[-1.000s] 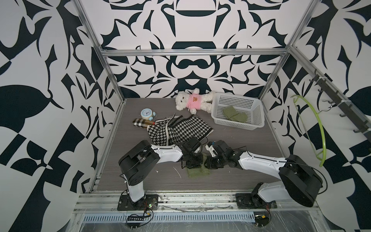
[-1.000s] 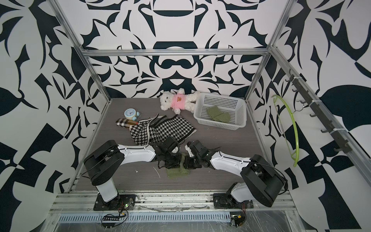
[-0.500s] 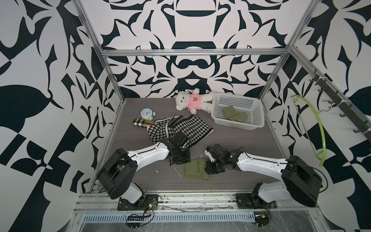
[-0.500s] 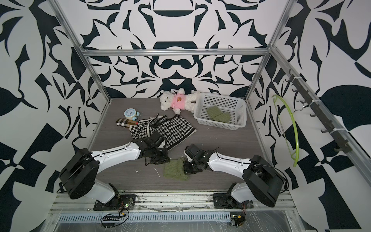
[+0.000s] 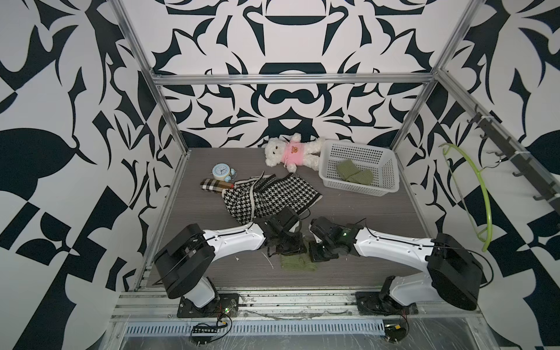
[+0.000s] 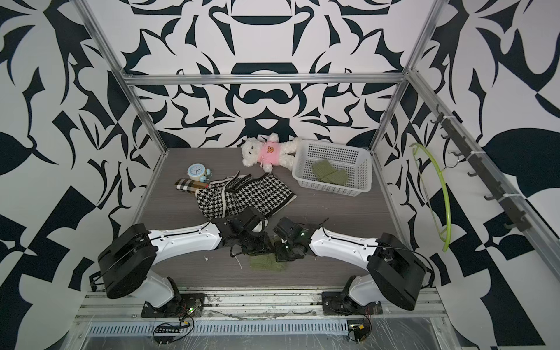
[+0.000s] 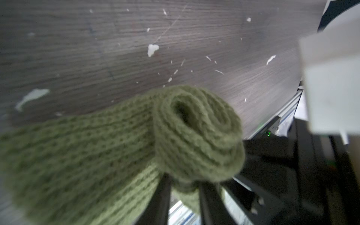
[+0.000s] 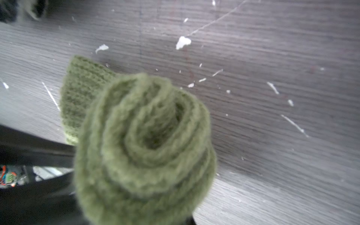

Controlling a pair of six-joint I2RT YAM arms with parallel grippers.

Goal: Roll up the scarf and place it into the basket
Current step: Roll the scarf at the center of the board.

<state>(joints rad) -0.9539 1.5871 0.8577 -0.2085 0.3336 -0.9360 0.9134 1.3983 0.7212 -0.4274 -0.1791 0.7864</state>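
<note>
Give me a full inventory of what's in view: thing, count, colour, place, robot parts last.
olive-green knitted scarf: one, green, front centre, partly rolled
white perforated plastic basket: one, white, back right
rolled green knitted pieces: apparently two, green, inside basket
plush teddy bear in pink top: one, white, back centre
round alarm clock: one, light blue, back left
plaid scarf: one, beige, beside clock
houndstooth scarf: one, black and white, middle
plastic hanger: one, lime green, right wall
wood-grain table: one, dark grey-brown, under everything
left gripper: one, black, closing on scarf roll
right gripper: one, black, shut on scarf roll
</note>
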